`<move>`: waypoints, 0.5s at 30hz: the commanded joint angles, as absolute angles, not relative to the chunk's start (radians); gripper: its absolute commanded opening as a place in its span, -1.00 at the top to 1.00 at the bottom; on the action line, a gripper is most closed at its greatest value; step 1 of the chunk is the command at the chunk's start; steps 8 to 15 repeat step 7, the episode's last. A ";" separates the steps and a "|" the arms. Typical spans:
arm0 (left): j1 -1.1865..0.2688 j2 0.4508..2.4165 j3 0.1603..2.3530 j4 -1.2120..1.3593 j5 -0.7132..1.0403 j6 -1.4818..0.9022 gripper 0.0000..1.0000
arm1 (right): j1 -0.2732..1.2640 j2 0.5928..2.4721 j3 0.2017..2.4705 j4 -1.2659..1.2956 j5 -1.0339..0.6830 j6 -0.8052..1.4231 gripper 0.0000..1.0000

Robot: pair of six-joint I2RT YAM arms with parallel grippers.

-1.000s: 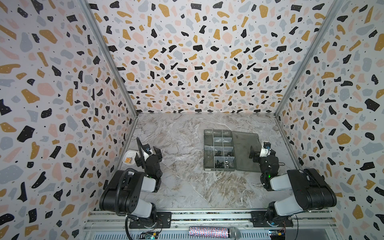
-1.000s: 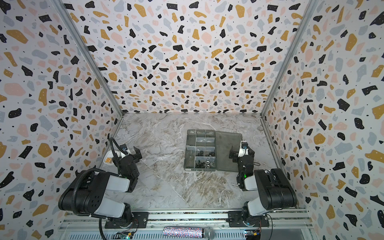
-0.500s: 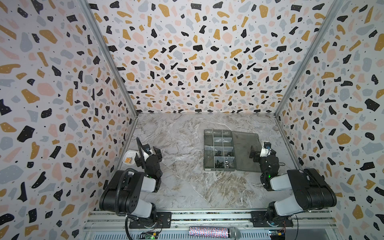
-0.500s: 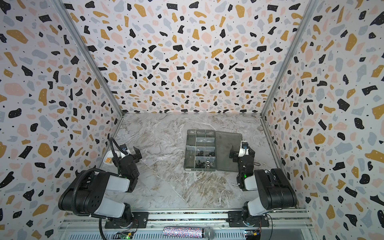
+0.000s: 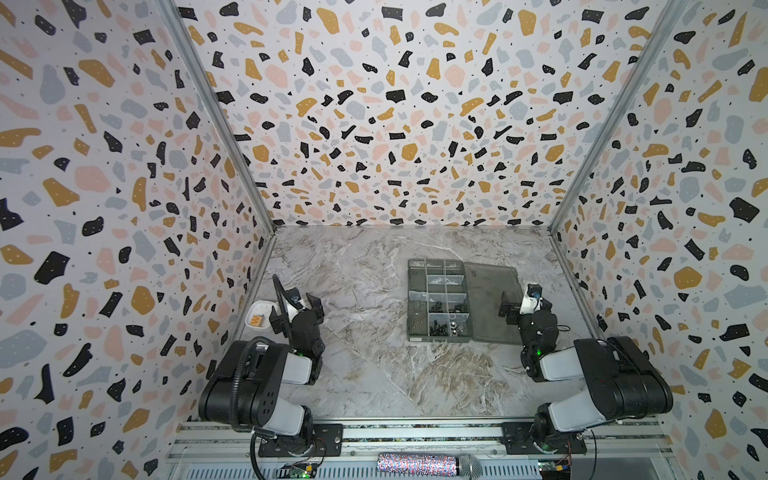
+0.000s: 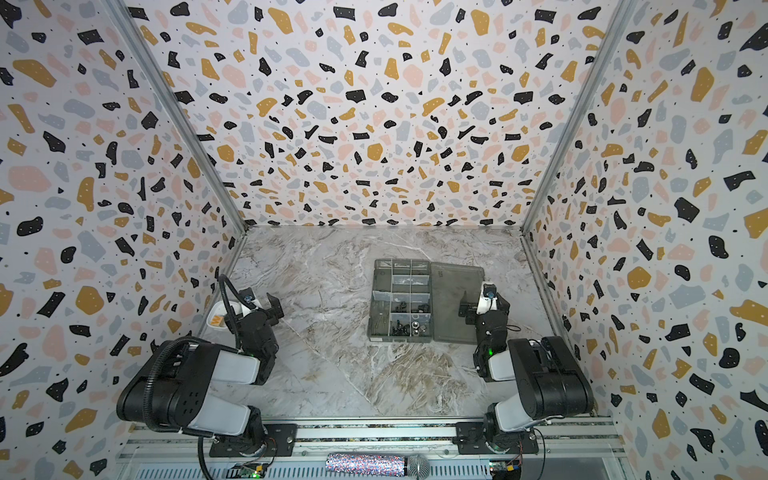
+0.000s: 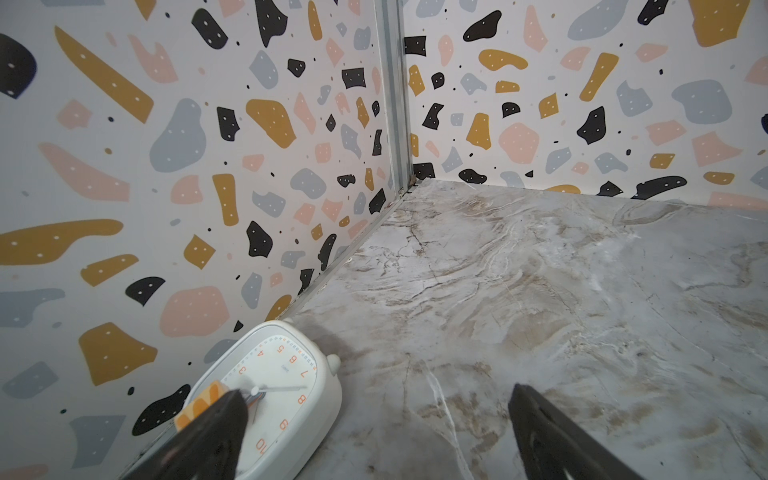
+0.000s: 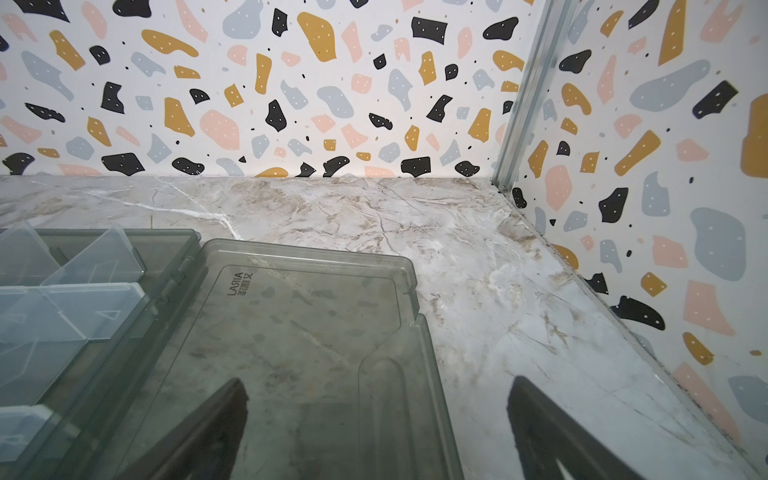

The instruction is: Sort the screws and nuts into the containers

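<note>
1. The organiser box point(image 5: 439, 340) is seen lying on the marble surface point(image 5: 365, 374), with its lid point(image 5: 492, 305) folded flat to the box's right.
2. The containers point(image 5: 451, 286) are seen as small compartments inside the box, but their borders are blurred by the clear dividers.
3. The screws point(image 5: 417, 326) are made out only as thin pale slivers in the box's near-left compartment. No single one can be told apart.
4. The nuts point(image 5: 440, 307) are seen as dark specks in the box's middle and near rows, with a few shiny ones point(image 5: 455, 326) among them. Their shapes cannot be resolved.
5. The left tool point(image 7: 376, 392) is held with its fingers spread, well to the left of the box. In the wrist view only the fingertips are shown, the rest being cut off.
6. A white clock point(image 7: 286, 386) lies far left of the box against the wall. It is partly hidden by one finger in the wrist view and partly covered by the arm in both top views.
7. The right tool point(image 8: 378, 382) is likewise spread at the box's right. One finger is seen over the lid and the other over bare surface. Contact cannot be judged, and the filled compartments are cut off from that wrist view.
</note>
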State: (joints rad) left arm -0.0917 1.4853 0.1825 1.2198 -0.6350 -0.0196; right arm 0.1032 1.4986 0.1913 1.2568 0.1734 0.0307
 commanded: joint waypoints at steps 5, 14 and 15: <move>-0.086 1.480 0.199 1.269 -0.650 -0.031 -1.00 | 0.101 1.492 0.196 1.273 0.172 0.020 -0.97; -0.086 1.478 0.198 1.269 -0.650 -0.031 -1.00 | 0.103 1.493 0.194 1.275 0.173 0.019 -0.98; -0.086 1.478 0.198 1.269 -0.650 -0.031 -1.00 | 0.103 1.493 0.194 1.275 0.173 0.019 -0.98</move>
